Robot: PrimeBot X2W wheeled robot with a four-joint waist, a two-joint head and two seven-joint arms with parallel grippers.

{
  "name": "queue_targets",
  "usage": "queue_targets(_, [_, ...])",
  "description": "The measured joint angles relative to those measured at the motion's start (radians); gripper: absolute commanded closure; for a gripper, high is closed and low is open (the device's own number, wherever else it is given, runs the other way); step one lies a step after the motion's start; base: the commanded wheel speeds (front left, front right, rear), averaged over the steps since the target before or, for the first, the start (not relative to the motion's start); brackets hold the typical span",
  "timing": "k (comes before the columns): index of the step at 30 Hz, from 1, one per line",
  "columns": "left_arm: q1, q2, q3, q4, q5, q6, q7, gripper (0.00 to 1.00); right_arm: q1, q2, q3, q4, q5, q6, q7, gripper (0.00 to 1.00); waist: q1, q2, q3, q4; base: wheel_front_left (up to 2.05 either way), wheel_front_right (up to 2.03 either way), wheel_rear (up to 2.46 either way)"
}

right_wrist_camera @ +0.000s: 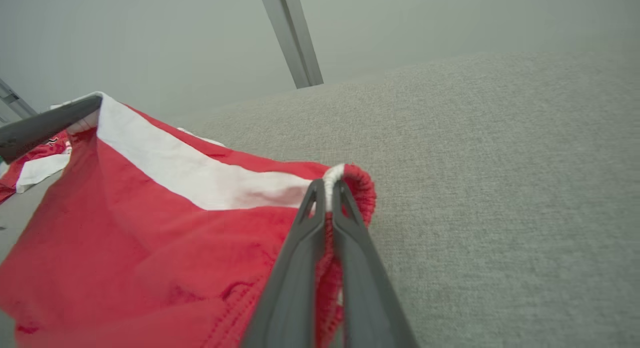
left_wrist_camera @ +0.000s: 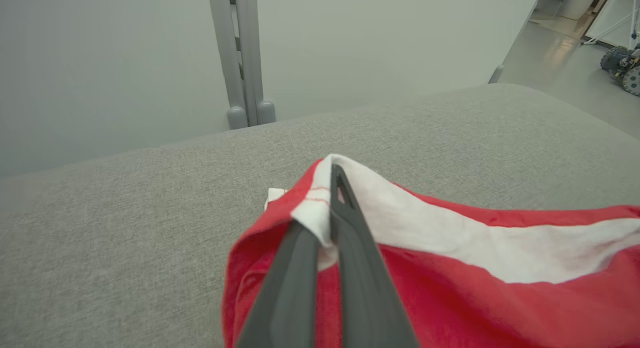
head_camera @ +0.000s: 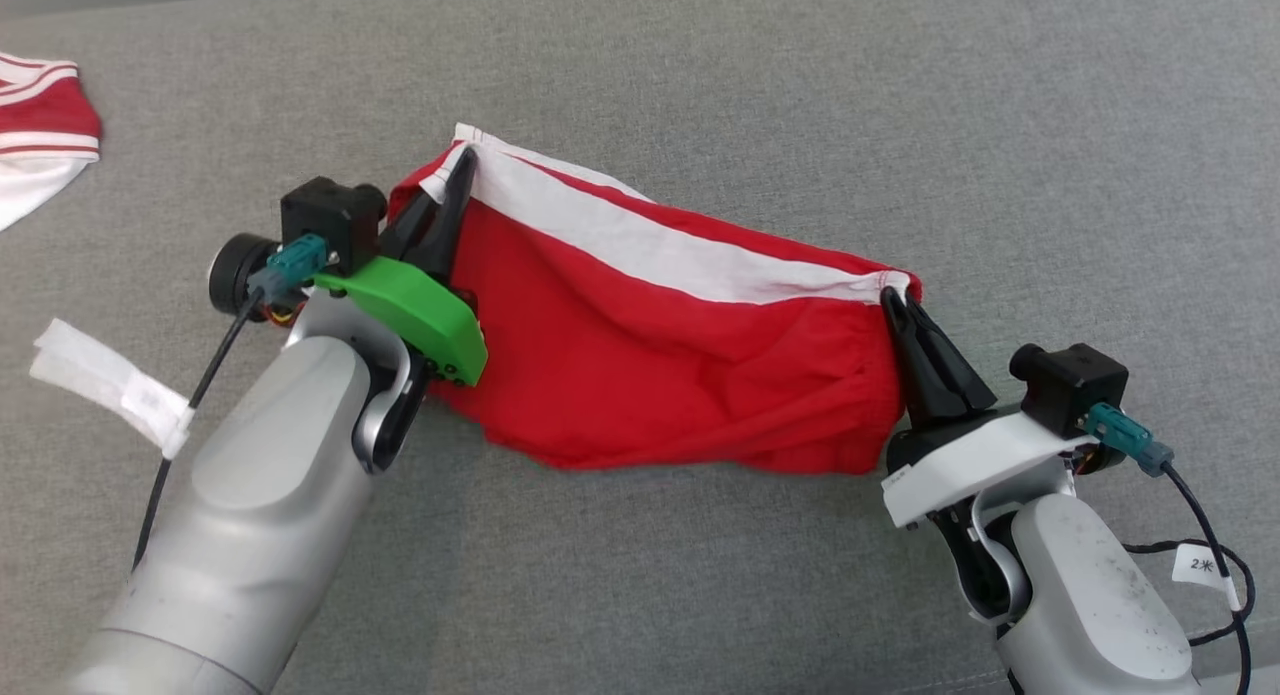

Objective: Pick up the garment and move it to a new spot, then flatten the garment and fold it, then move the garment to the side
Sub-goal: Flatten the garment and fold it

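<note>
The red cloth garment with a white band (head_camera: 650, 365) hangs stretched above the grey woven fabric surface (head_camera: 800, 95), its lower edge sagging toward it (whether it touches, I cannot tell). The left gripper (head_camera: 464, 160) is clamped tight on the white-banded corner. The right gripper (head_camera: 893, 297) is pinched on the gathered red corner at the opposite end. The garment's long axis runs straight from one claw to the other, slanting from far-left to near-right. Laying it flat probably calls for both arms lowering together with that line kept taut.
</note>
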Motion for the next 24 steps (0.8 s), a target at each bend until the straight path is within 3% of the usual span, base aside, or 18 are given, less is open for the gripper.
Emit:
queue_targets(9, [-0.156, -0.005, -0.100, 0.172, -0.064, -0.001, -0.002, 1.00, -0.052, 0.000, 0.001, 0.057, 0.007, 0.000, -0.021, 1.00, 0.0000, 0.0000, 0.064, -0.038, 0.00, 0.00, 0.00])
queue_targets(11, [-0.177, -0.006, -0.122, 0.198, -0.082, -0.001, -0.002, 0.58, -0.056, 0.000, 0.003, 0.063, 0.013, 0.000, -0.023, 1.00, 0.0000, 0.0000, 0.071, -0.046, 0.00, 0.00, 0.00])
queue_targets(12, [-0.186, -0.007, -0.129, 0.213, -0.093, -0.001, -0.002, 0.15, -0.057, 0.000, 0.004, 0.065, 0.015, 0.000, -0.023, 0.96, 0.0000, 0.0000, 0.073, -0.050, 0.00, 0.00, 0.00])
queue_targets(13, [-0.192, -0.009, -0.136, 0.222, -0.105, -0.001, -0.002, 0.00, -0.058, 0.000, 0.003, 0.064, 0.016, 0.000, -0.023, 0.85, 0.0000, 0.0000, 0.074, -0.052, 0.00, 0.00, 0.00])
queue_targets(14, [-0.198, -0.012, -0.143, 0.233, -0.119, -0.001, -0.002, 0.00, -0.058, 0.000, -0.001, 0.058, 0.016, 0.000, -0.023, 0.73, 0.0001, 0.0000, 0.075, -0.053, 0.00, 0.00, 0.00])
queue_targets(15, [-0.202, -0.015, -0.152, 0.243, -0.126, -0.001, -0.001, 0.00, -0.058, 0.000, -0.005, 0.053, 0.017, 0.000, -0.023, 0.54, 0.0000, 0.0000, 0.073, -0.052, 0.00, 0.00, 0.00])
queue_targets(16, [-0.206, -0.016, -0.161, 0.249, -0.132, -0.001, 0.000, 0.00, -0.058, 0.000, -0.008, 0.048, 0.017, 0.000, -0.023, 0.15, 0.0000, 0.0000, 0.072, -0.052, 0.00, 0.00, 0.00])
queue_targets(17, [-0.211, -0.015, -0.172, 0.256, -0.139, -0.001, 0.001, 0.00, -0.056, 0.000, -0.010, 0.041, 0.017, 0.000, -0.024, 0.00, 0.0000, 0.0000, 0.069, -0.051, 0.00, 0.00, 0.00])
queue_targets(24, [-0.218, -0.011, -0.216, 0.277, -0.180, -0.001, 0.000, 0.00, -0.007, 0.001, -0.040, -0.001, -0.051, 0.000, -0.024, 0.00, 0.0000, 0.0000, 0.033, -0.039, 0.00, 0.00, 0.00])
